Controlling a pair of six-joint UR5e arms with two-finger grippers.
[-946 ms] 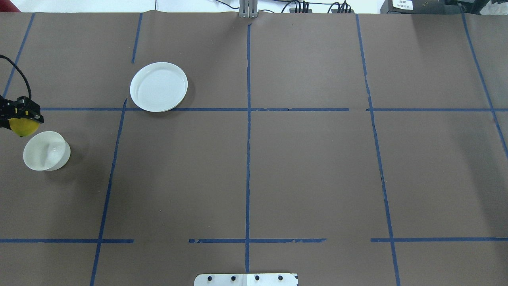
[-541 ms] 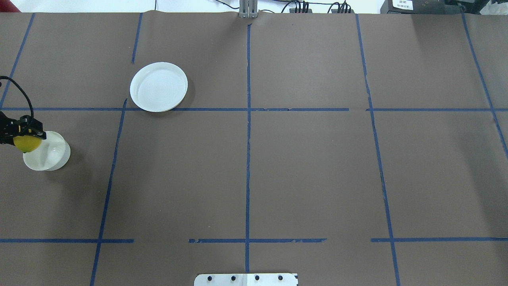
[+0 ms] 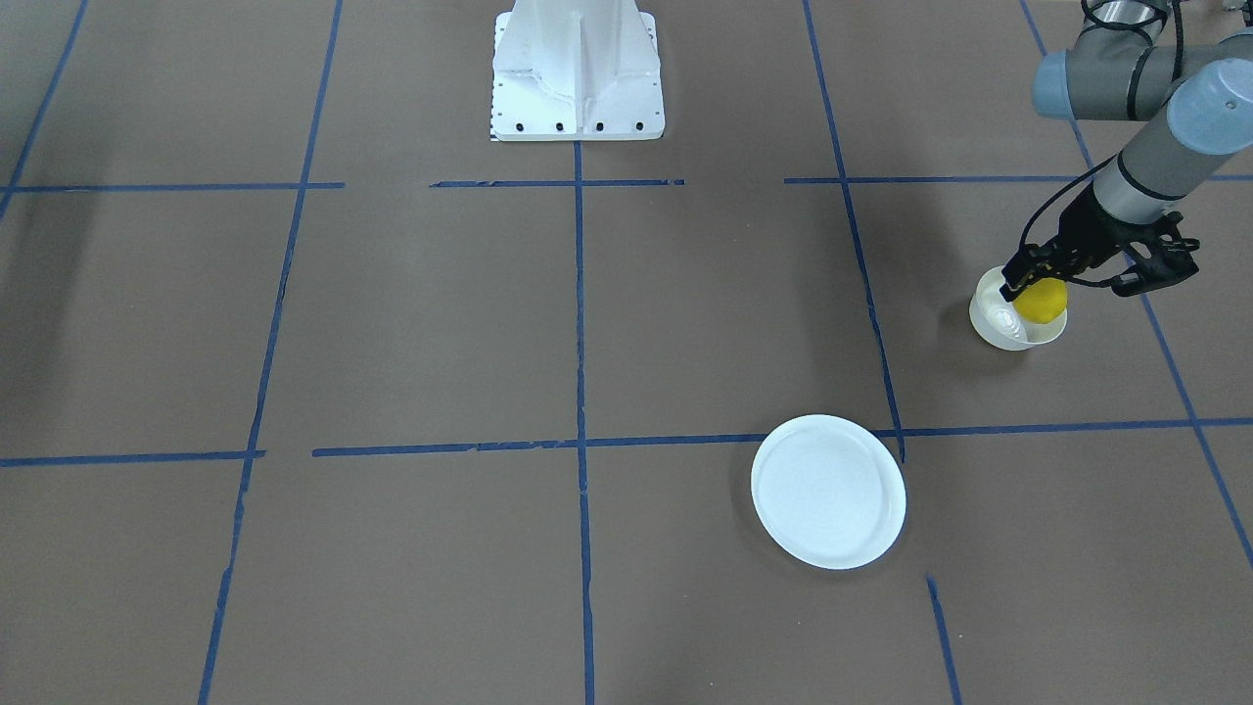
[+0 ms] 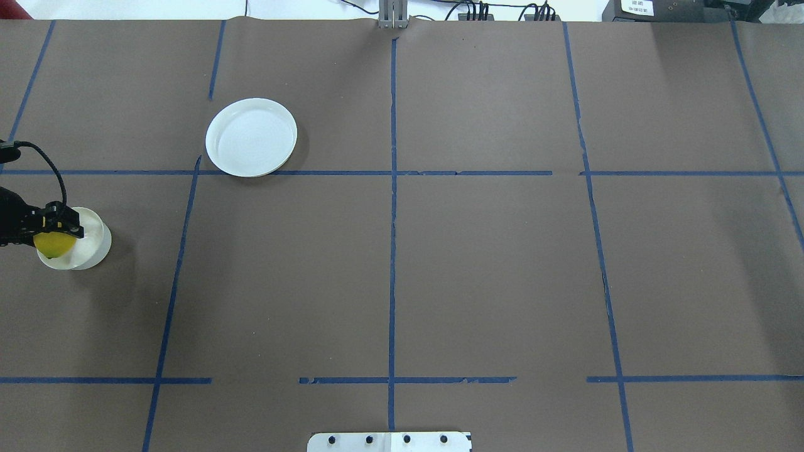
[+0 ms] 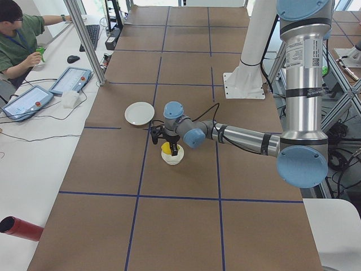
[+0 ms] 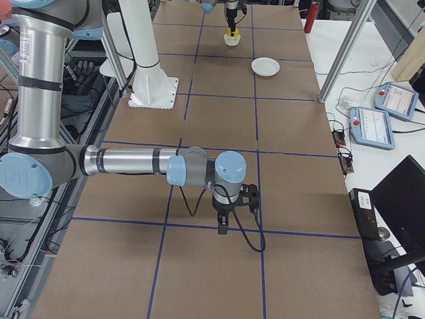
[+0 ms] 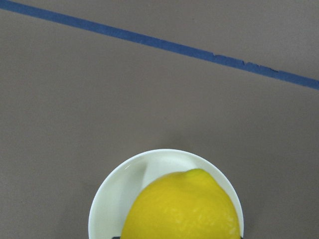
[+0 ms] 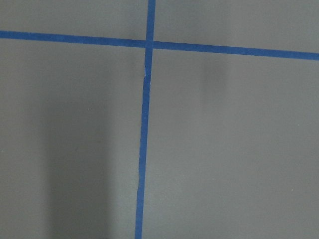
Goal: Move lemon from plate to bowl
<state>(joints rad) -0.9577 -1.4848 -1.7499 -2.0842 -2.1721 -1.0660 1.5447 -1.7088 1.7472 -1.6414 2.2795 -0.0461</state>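
Crossing brown paper (image 4: 502, 282), blue tape lines (image 4: 392, 251) meet the plate (image 4: 251, 137).

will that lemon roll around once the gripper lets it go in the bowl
Probably not far: the lemon is rounded and smooth, so it may rock, but the deep bowl should contain it. It looks firm, undented in the left gripper, so a short drop seems harmless.

Lemon (image 4: 51, 245) at the bowl (image 4: 94, 243), plate (image 4: 251, 137) apart
The lemon sits at the bowl's mouth, over its left part, between the fingers of the left gripper (image 3: 1038, 282), whose body is on the bowl's left. The plate lies well to the bowl's right and farther from the robot.
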